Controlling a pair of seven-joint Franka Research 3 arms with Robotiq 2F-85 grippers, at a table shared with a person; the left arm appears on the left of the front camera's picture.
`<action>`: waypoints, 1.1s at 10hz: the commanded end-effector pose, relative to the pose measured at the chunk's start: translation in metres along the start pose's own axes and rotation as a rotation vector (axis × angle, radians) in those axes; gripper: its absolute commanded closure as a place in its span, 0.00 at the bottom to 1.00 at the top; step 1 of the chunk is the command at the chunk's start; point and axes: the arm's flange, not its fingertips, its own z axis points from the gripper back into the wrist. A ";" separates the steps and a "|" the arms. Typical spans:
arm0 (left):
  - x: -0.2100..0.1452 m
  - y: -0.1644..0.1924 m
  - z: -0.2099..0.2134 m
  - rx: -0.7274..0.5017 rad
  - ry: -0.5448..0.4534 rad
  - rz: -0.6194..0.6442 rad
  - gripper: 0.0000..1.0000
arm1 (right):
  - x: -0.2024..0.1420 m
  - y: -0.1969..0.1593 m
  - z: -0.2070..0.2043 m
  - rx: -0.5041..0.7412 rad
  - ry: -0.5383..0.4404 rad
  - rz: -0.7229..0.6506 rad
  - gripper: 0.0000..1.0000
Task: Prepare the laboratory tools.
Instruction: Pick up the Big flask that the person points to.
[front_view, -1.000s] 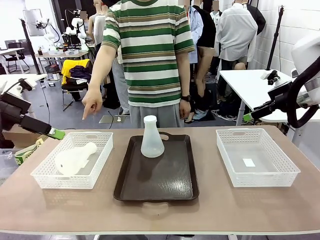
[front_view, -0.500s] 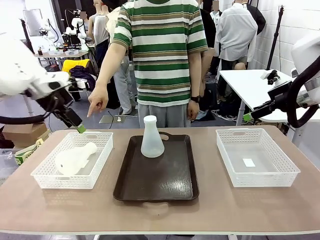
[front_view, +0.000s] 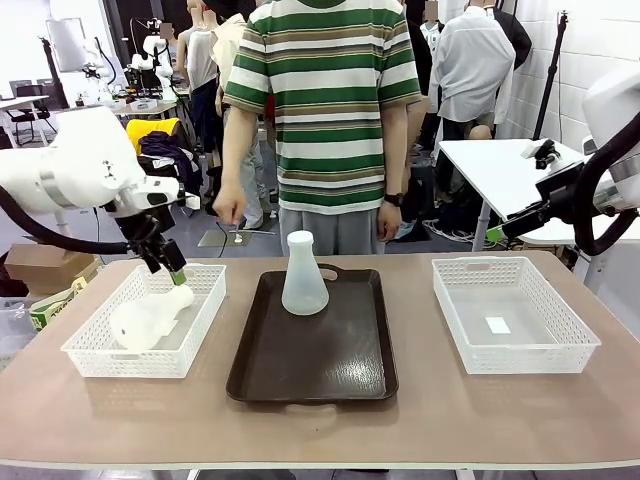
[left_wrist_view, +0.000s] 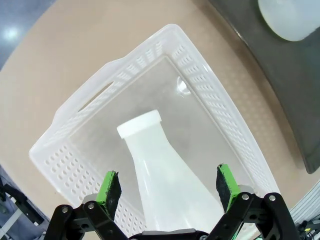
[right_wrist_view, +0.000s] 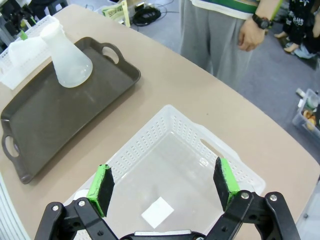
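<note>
Left gripper (front_view: 170, 270) swung in over lying flask (front_view: 148, 320) in left basket (front_view: 95, 362), jaws wide, empty. Person's pointing hand (front_view: 231, 209) withdrawn. Grasp likely next. Right gripper (right_wrist_view: 162, 186) open, empty, unmoved.

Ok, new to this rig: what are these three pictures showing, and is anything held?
These are two white robot arms at a table shared with a standing person. The wide picture looks across the table from between the arms; the other two come from a camera on each wrist, looking along its green-tipped fingers. On the table sit a dark tray with one flask upright and a mesh basket either side. The left fingers hang open over the second flask, lying in the left basket. The right fingers are open above the right basket, with a white slip inside. Nothing is held.
</note>
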 end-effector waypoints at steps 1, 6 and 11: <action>0.010 0.010 -0.008 0.009 0.021 0.012 0.00 | -0.001 0.000 0.000 0.007 -0.003 0.004 0.00; 0.021 0.011 -0.052 0.104 0.023 0.015 0.00 | -0.001 0.000 0.000 0.007 -0.003 0.004 0.00; 0.019 0.016 -0.069 0.108 0.043 0.019 0.00 | -0.001 0.000 0.000 0.007 -0.003 0.004 0.00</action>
